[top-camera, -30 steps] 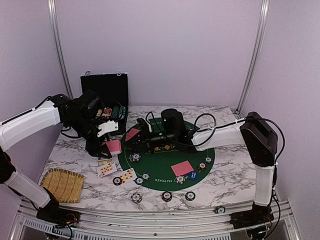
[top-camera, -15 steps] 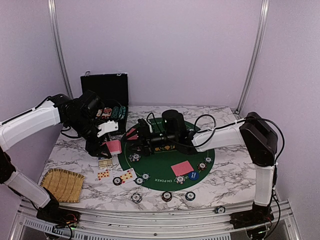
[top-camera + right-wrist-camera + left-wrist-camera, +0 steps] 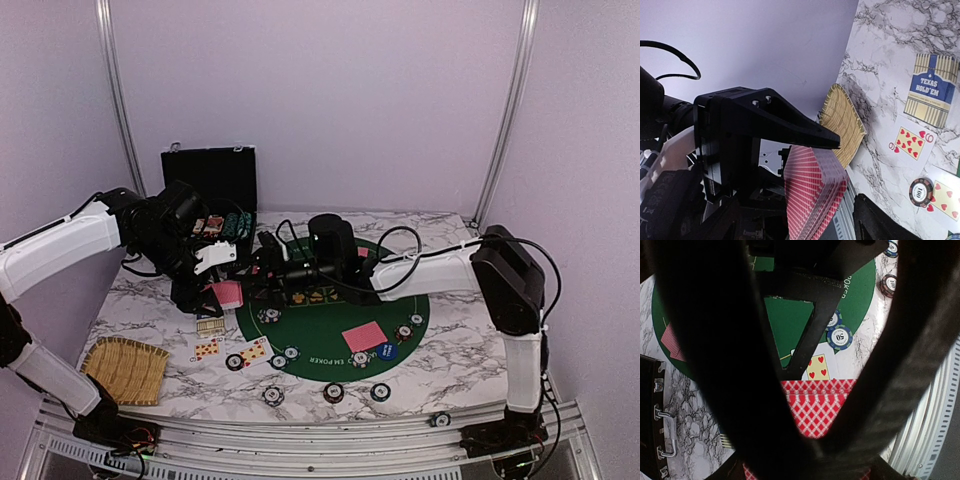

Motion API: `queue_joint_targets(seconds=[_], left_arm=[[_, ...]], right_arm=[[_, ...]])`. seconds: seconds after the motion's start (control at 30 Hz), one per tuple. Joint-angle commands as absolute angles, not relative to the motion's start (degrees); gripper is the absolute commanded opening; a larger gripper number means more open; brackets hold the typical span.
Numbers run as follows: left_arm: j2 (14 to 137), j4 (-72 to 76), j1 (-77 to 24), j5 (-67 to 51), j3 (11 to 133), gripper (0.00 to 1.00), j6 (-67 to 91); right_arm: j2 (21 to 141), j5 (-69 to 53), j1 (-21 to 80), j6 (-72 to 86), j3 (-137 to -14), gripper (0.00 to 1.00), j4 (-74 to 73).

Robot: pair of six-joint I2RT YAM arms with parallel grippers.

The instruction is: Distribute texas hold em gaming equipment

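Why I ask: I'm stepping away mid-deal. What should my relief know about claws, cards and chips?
Left claw: shut on the red-backed card deck.
Right claw: open at the deck, holding nothing.
Done: striped poker chips on and around the round green felt mat; a face-down red-backed card and blue round button on it; face-up cards beside it.
Left: likely more dealing from the deck.

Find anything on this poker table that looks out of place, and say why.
One poker chip sits on the metal frame rail, just off the near edge of the marble tabletop and apart from the row of chips laid on it. It may have rolled off.
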State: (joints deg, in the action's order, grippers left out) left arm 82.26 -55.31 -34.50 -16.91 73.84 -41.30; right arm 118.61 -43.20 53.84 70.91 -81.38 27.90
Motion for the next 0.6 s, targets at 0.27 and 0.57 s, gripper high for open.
queue_joint_targets(seconds=[0.27,0.57], left_arm=[[80.7,-55.4,-34.4,-17.8,74.2,0.00,-41.5],[81.1,-55.3,-34.5,-17.9,74.4,0.00,-41.3]], right_arm=[[125.4,-45.0,55.9,71.9,-88.4,0.75,27.2],[131.4,-46.7,56.9,73.1,-95.2,0.76,26.9]])
